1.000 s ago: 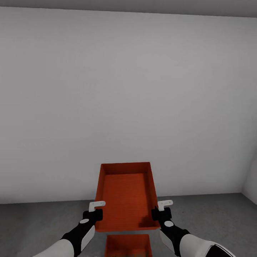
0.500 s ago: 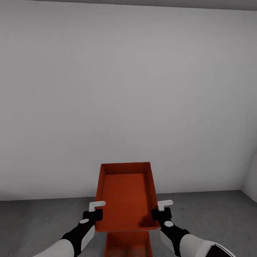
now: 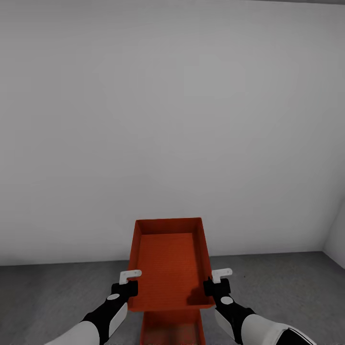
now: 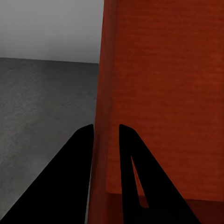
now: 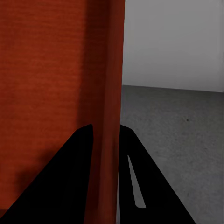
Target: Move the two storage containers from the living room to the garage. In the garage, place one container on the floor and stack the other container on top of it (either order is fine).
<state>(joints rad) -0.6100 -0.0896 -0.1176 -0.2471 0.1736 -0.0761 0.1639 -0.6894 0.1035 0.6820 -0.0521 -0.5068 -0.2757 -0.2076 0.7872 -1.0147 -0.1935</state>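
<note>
I hold an orange-red storage container level in the air, both grippers clamped on its side walls. My left gripper is shut on its left wall, one finger on each side of it. My right gripper is shut on its right wall the same way. Below the held one, a second storage container sits on the dark grey garage floor, its far part hidden by the upper box.
A plain pale grey wall stands close ahead. A second wall meets it at the corner on the right. Rough grey floor spreads on both sides of the boxes.
The view has tilted slightly down: the wall's base line sits higher and more of the lower container shows. The held container and both grippers keep their places in the picture.
</note>
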